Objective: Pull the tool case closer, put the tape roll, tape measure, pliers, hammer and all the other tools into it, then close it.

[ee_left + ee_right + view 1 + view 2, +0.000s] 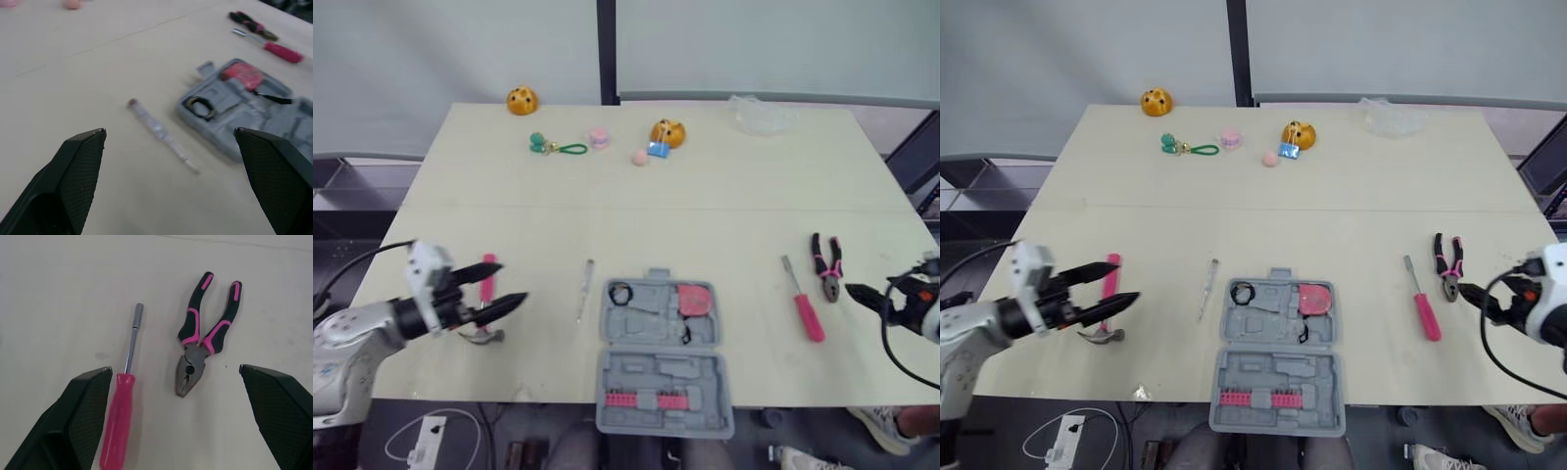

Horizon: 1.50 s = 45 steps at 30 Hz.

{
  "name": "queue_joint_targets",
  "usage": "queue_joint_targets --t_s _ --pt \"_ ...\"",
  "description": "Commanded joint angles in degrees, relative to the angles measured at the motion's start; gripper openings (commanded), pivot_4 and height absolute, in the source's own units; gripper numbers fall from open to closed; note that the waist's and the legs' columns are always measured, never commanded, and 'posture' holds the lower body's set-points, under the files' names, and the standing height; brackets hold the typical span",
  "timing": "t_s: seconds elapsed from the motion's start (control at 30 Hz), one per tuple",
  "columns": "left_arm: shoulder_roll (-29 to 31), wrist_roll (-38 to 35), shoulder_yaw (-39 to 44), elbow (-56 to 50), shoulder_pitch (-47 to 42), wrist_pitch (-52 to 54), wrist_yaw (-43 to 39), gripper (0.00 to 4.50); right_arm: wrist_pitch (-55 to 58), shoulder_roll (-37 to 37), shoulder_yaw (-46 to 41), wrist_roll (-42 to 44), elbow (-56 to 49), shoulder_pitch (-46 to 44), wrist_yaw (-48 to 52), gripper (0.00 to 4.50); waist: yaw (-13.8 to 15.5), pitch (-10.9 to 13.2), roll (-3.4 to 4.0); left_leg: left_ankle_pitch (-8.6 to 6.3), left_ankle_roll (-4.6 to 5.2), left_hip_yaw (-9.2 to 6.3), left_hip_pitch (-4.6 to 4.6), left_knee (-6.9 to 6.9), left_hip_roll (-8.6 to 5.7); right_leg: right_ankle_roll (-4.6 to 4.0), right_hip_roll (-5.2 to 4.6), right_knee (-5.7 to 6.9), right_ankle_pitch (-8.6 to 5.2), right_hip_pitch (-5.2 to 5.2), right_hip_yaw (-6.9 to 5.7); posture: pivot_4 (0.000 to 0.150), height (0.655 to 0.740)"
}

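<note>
Our left hand [511, 281] sits at the near left corner of the counter [705, 196] with its two black fingers spread wide and nothing between them. From the head view those fingers lie across the pink handle of the hammer [486, 287]; we cannot tell whether they touch it. The hammer's metal head is just nearer us than the hand.

Our right hand [174, 368] is at the right edge of the counter, fingers also well apart and empty. Its wrist view looks down on the pliers [825, 266], whose pink and black handles are splayed, and on the pink-handled screwdriver [806, 311] lying just beside them on the side toward the case.

We see the tool case [656, 323] lying open at the near edge of the counter, between the two hands. The pink tape measure [695, 299] and the black tape roll [621, 293] are in its farther half; a row of pink bits [641, 399] sits in the nearer half. A slim tester [584, 290] lies on the counter between the hammer and the case.
</note>
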Motion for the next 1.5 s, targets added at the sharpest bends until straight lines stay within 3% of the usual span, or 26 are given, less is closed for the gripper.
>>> queue_joint_targets --t_s 0.03,0.27,0.43,1.2,1.3,1.37,1.47,1.5 --pt "0.6 -3.3 -5.0 -6.7 -5.2 1.6 -3.1 4.50 1.6 1.9 1.7 -1.7 -0.4 -2.8 -5.8 4.41 0.1 0.0 0.01 0.00 0.00 0.02 -0.02 0.01 0.00 0.00 0.05 0.00 0.00 -0.01 0.00 0.150 0.7400" --pt "-2.1 -4.3 -14.4 -7.0 -18.3 1.3 -8.0 4.50 -5.6 4.3 5.4 -7.7 11.1 -8.1 -12.5 4.41 0.4 0.0 0.03 0.07 0.08 0.27 0.01 0.02 -0.03 0.06 0.48 0.03 0.02 -0.04 0.15 0.150 0.7400" --pt "-3.4 -2.8 -18.1 -5.7 -21.8 -0.8 -11.4 4.50 -9.7 6.0 7.1 -9.0 16.3 -10.7 -13.3 4.41 0.0 0.0 0.03 0.09 0.01 0.39 0.05 0.00 0.13 0.10 0.84 -0.01 0.05 -0.07 0.25 0.150 0.7400" --pt "-6.6 0.7 -19.6 -2.4 -25.6 -4.9 -11.0 4.50 -24.8 12.7 11.2 -13.2 37.4 -20.5 -17.4 4.41 -1.0 0.0 0.04 0.14 -0.07 0.37 0.05 0.02 0.18 0.09 0.88 0.02 0.05 -0.10 0.61 0.150 0.7400" --pt "-6.6 0.9 -19.5 -2.2 -25.8 -5.1 -10.7 4.50 -25.3 12.8 11.1 -12.9 39.1 -20.9 -17.3 3.59 -1.0 0.0 0.04 0.14 -0.07 0.38 0.05 0.03 0.18 0.09 0.87 0.02 0.05 -0.09 0.62 0.150 0.7400" --pt "-6.5 0.9 -19.4 -2.2 -25.9 -5.2 -10.7 4.50 -25.2 12.9 10.9 -12.8 39.7 -21.0 -18.1 2.66 -0.9 0.0 0.03 0.14 -0.07 0.36 0.05 0.03 0.18 0.09 0.87 0.02 0.05 -0.09 0.60 0.150 0.7400" --pt "-6.5 0.8 -19.4 -2.3 -26.1 -5.3 -10.6 4.50 -25.0 13.0 10.3 -12.4 40.1 -21.0 -19.0 2.66 -0.9 0.0 0.03 0.14 -0.07 0.35 0.05 0.04 0.17 0.09 0.84 0.02 0.05 -0.08 0.60 0.150 0.7400" --pt "-6.5 0.8 -19.4 -2.3 -26.2 -5.4 -10.6 4.50 -24.9 13.0 10.2 -12.3 39.5 -20.7 -19.1 2.40 -0.9 0.0 0.03 0.14 -0.07 0.35 0.05 0.04 0.16 0.09 0.84 0.01 0.05 -0.08 0.60 0.150 0.7400"
